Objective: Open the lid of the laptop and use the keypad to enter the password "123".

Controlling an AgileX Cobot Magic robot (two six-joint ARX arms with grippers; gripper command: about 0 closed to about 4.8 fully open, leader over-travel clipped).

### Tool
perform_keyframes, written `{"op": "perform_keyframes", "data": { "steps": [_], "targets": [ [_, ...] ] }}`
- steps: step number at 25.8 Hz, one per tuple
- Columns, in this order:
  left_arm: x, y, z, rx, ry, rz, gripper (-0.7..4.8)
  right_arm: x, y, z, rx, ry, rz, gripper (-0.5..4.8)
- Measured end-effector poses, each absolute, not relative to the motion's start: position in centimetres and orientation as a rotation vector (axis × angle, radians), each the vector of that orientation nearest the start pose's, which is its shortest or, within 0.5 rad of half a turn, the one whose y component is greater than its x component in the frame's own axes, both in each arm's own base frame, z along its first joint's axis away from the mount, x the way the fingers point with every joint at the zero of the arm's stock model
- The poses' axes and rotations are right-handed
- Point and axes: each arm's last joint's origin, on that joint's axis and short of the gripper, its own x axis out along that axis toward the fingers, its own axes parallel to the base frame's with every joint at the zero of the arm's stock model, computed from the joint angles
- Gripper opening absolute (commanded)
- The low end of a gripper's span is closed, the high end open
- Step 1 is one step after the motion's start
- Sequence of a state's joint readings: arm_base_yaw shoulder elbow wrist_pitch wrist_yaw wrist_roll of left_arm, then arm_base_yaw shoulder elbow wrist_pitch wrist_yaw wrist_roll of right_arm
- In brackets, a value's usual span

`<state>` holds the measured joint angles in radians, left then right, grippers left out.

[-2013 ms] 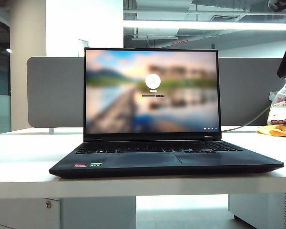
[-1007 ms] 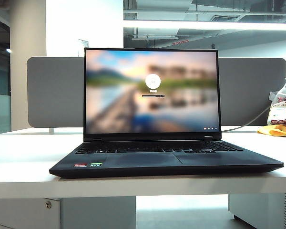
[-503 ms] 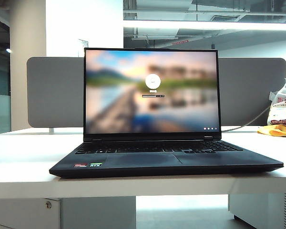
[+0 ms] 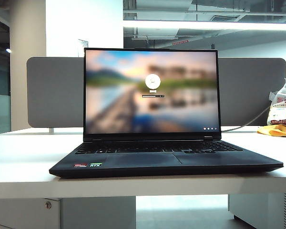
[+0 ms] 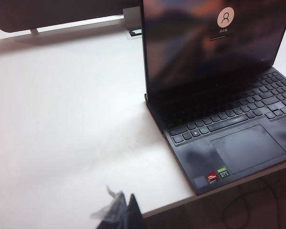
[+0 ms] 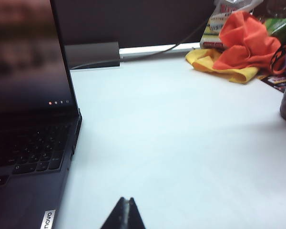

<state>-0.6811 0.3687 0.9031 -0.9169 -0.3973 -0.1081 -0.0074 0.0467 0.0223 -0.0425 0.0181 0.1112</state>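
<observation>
Laptop (image 4: 167, 157): slim matte black slab on a smooth white table (image 4: 19, 152), near the front edge. Lid (image 4: 151, 90) upright, glossy screen w/ blurred landscape + round login icon; text under it too small to read. Keypad (image 4: 157, 148): strip of low black keys between screen hinge and the smooth touchpad (image 5: 250, 148); legends faint. Small red + green stickers (image 5: 216, 175) on the palm rest corner, at the table edge.

Left gripper (image 5: 124, 212): dark tips pinched together, holding nothing, over bare table well apart from laptop's sticker side; mostly cut off by the frame, pale blurry bit beside it unclear. Right gripper (image 6: 126, 214): tips clenched to a point, empty, over table near laptop's other side; only tips show. Neither arm visible in exterior view.

Behind laptop: grey rounded divider board (image 4: 55, 93). Beyond the right gripper, crumpled orange + yellow cloth (image 6: 240, 45), soft folds, partly cut off.
</observation>
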Motion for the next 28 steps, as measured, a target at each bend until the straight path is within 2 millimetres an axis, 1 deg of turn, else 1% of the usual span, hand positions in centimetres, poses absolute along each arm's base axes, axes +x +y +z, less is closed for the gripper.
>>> {"op": "perform_keyframes", "data": {
  "steps": [7,15,21,28],
  "targets": [
    [3.9,-1.7,34.0,0.090,0.343,-0.262,-0.03,9.7,-0.1,16.1,0.111,0.048,-0.027,-0.05],
    [3.9,-1.8,34.0,0.091,0.343,-0.262,-0.03,9.6,-0.1,15.1,0.098,0.156,-0.031,-0.05],
    [3.9,-1.8,34.0,0.091,0.343,-0.262,-0.03,9.6,-0.1,15.0,0.093,0.157,-0.024,-0.05],
    [3.9,-1.8,34.0,0.091,0.344,-0.262,-0.03,9.6,-0.1,15.0,0.029,0.162,-0.019,-0.05]
  ]
}}
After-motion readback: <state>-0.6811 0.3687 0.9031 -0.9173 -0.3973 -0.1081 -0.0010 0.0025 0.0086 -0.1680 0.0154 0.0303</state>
